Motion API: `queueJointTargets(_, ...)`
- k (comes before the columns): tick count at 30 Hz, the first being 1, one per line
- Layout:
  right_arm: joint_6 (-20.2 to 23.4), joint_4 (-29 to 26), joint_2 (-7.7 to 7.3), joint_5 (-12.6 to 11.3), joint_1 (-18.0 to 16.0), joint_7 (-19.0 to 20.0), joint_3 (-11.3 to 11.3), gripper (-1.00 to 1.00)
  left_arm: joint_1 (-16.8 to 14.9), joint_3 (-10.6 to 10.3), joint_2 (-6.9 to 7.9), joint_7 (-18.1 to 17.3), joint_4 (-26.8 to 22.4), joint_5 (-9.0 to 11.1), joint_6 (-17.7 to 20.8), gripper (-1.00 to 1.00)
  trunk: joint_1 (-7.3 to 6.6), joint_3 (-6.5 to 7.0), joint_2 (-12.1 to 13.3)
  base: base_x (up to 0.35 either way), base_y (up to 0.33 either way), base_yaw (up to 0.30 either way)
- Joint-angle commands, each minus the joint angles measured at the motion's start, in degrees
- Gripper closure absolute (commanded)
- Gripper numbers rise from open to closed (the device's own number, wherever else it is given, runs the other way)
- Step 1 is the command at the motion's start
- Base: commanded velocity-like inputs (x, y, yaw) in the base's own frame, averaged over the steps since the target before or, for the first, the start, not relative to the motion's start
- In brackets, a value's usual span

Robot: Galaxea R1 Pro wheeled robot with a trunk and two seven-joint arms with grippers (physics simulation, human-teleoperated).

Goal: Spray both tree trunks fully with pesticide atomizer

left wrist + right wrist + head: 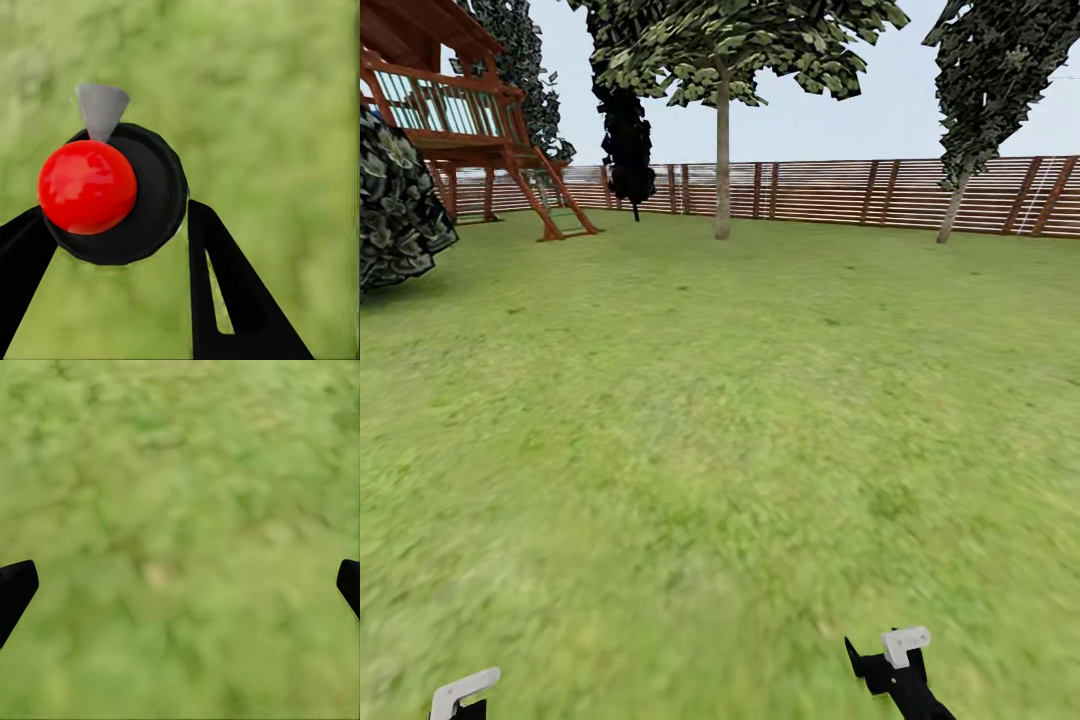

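Left gripper (pixel 120 247) clamped, jaws gripping the pesticide atomizer (pixel 112 195), red-topped with a grey nozzle, above the lawn (pixel 720 420). Far left, a wooden playhouse (pixel 460 110); ahead, by the fence (pixel 840 190), two trees (pixel 722 150) (pixel 960 190), well apart. Right gripper (pixel 180 585) released, jaws spread wide over grass.

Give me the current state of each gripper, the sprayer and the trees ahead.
Left gripper: shut on the sprayer.
Sprayer: held, red top and grey nozzle showing.
Right gripper: open, nothing between its fingers.
Middle tree: upright, trunk bare.
Right tree: leaning, by the fence.
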Motion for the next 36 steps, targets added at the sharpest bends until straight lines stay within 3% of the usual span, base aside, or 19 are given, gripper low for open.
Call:
queueJointTargets(1,-0.16,0.04,-0.01,0.34,-0.03,0.29,-0.51,-1.0,-0.06,0.31,-0.01,0.12,0.08,-0.61,-0.24,1.0,0.02,-0.05,-0.02,0.341,0.0,0.0)
queueJointTargets(36,-0.13,0.13,-0.01,0.4,-0.03,0.29,-0.51,-1.0,-0.06,0.31,-0.01,0.12,0.08,-0.61,-0.24,1.0,0.02,-0.05,-0.02,0.341,0.0,0.0)
